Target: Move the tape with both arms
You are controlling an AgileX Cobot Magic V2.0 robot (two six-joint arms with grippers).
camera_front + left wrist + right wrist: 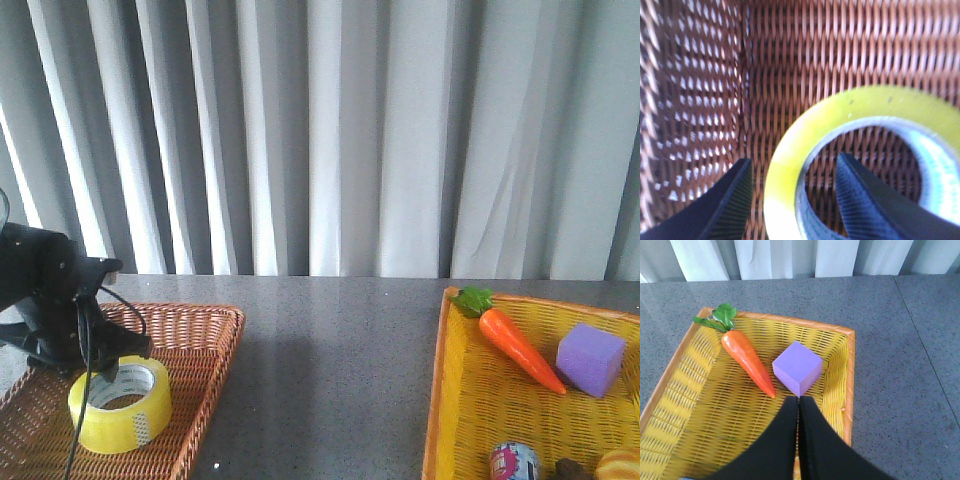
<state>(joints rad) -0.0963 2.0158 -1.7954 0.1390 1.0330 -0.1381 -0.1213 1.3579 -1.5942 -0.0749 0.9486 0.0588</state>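
While the tape (120, 403) is lying flat in the brown wicker basket (200, 345) at far left, the left claw (100, 365) is hanging directly above it. Left wrist: its fingers (730, 205) are standing apart, straddling the roll's wall. Right wrist: the right claw (798, 405) is sitting pressed together over the yellow basket (850, 370).

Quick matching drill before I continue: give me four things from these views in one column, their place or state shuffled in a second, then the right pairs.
Column one:
1. tape
2. carrot
3. left gripper
4. right gripper

Column two:
A. fingers pressed together, holding nothing
B. lies in the yellow basket beside the purple block
C. open, one finger inside the roll, one outside
D. lies flat in the brown wicker tray

Pairs: 1-D, 2-B, 3-C, 4-A
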